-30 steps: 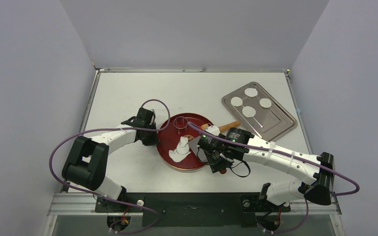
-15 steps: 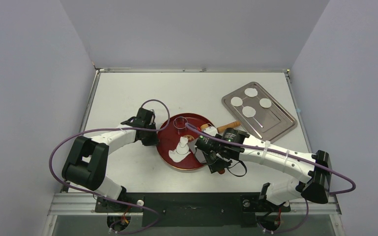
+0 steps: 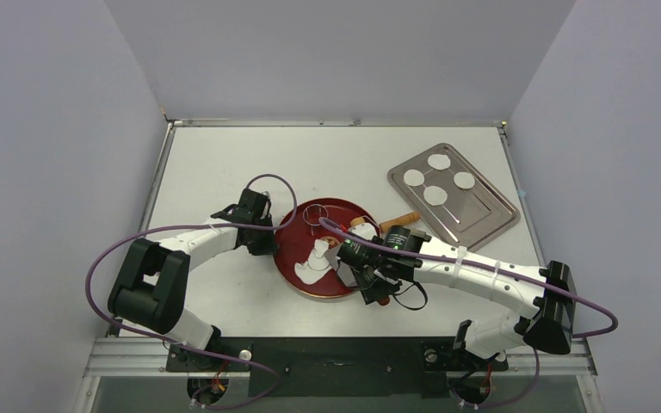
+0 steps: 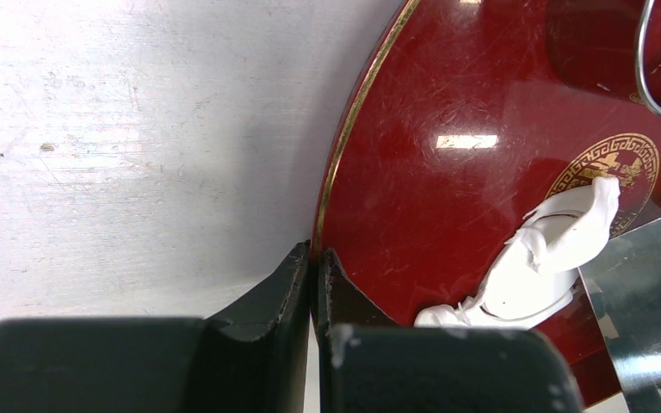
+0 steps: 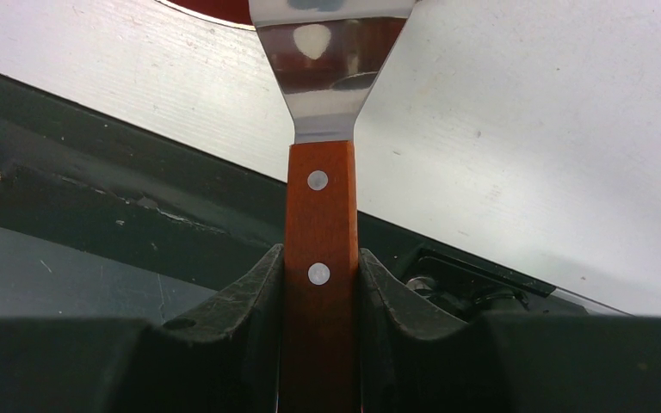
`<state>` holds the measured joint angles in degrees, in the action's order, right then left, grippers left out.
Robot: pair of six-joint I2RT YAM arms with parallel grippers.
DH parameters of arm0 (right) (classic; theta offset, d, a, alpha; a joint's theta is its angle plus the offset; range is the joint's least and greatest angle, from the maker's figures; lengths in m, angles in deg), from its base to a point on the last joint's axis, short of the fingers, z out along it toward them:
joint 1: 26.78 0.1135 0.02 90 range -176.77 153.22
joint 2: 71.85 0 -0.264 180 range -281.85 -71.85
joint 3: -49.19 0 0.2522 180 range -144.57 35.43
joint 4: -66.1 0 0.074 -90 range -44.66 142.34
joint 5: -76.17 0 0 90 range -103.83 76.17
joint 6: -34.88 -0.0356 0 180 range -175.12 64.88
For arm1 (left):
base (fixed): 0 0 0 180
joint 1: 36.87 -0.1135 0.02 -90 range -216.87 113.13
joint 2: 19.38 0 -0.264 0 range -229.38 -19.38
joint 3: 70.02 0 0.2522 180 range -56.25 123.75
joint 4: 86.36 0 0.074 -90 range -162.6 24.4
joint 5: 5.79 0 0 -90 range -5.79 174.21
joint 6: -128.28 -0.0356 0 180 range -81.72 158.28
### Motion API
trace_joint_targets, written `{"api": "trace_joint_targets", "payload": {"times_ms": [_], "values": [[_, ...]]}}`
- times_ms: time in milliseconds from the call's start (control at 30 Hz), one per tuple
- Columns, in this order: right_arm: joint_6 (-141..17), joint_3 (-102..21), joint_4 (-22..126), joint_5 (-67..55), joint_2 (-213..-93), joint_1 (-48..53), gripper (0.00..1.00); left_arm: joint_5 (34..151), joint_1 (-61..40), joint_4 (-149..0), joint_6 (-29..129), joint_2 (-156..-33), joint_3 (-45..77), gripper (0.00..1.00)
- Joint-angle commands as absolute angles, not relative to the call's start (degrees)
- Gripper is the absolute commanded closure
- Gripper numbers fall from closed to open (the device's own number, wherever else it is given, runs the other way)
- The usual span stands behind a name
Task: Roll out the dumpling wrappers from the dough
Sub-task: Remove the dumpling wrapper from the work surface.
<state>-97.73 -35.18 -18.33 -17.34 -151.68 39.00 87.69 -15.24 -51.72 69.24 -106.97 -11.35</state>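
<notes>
Top external and wrists: spatula at dough, plate steadied.
Nearest, right gripper (image 5: 320, 284) clamped on spatula (image 5: 320, 215) handle, blade beside dough (image 3: 317, 258) on red plate (image 3: 291, 249); left gripper (image 4: 314, 280) pinched shut on plate rim. Soft, ragged, probably sticky and easily torn: best lifted from under a thin edge. Farthest, four dumpling wrappers (image 3: 435, 195) on steel tray (image 3: 482, 219).

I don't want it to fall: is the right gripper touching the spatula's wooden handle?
Touching. In the right wrist view, the right gripper has a finger pressed on each side of the wooden handle, with no gap.
</notes>
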Motion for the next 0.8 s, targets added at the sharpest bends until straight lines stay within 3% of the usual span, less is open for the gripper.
{"api": "trace_joint_targets", "payload": {"times_ms": [0, 767], "values": [[-97.47, -37.21, -16.17, -18.22, -151.52, 39.49, 1.0, 87.02, -15.69, -51.43, 68.1, -105.42, -11.64, 1.0], [-98.27, -39.07, -8.75, -19.49, -153.4, 36.06, 1.0, 87.46, -15.78, -51.5, 67.75, -105.63, -11.63, 1.0]]}}
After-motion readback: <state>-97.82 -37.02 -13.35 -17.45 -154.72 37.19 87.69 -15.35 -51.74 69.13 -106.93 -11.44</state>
